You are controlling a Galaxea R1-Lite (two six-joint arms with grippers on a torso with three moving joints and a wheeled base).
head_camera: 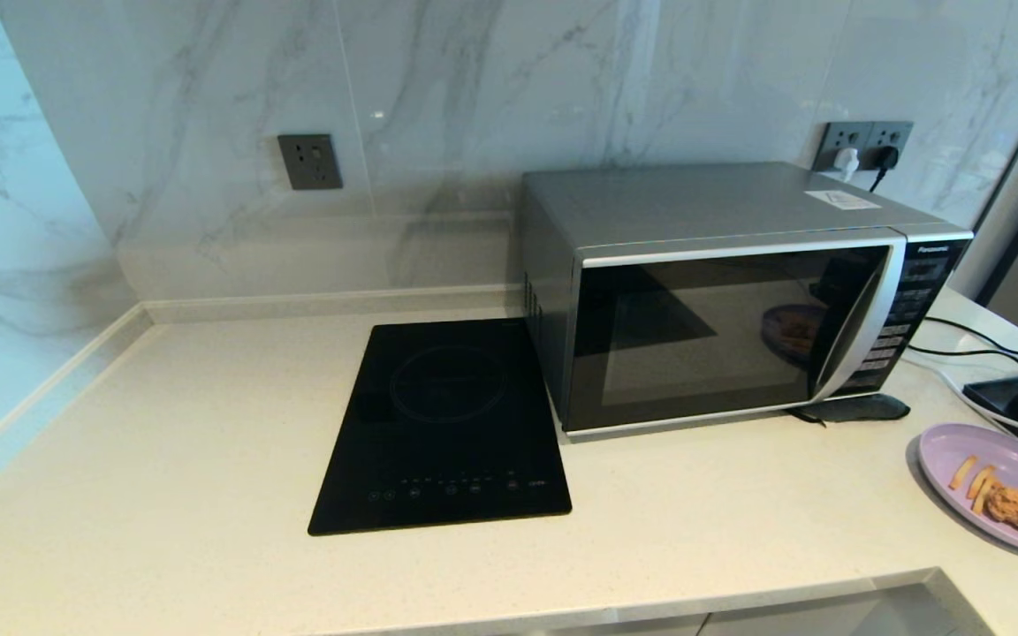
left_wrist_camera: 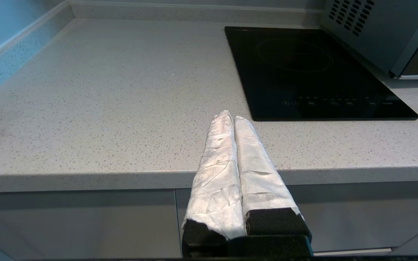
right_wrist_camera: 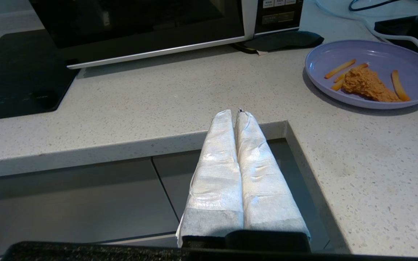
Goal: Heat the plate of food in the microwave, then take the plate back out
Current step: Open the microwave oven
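My right gripper (right_wrist_camera: 235,113) hangs closed and empty at the counter (right_wrist_camera: 158,105) edge, in front of the microwave (head_camera: 721,291). My left gripper (left_wrist_camera: 233,117) is closed too, parked before the cooktop (left_wrist_camera: 314,72). The plate of food (right_wrist_camera: 372,74) lies beyond the right gripper, beside the microwave's button side, well apart from it.

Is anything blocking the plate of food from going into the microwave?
Yes. The microwave has its dark glass door shut, so the plate of food on the counter to its right cannot go in yet. Only bare counter lies between the shut right gripper and the plate.
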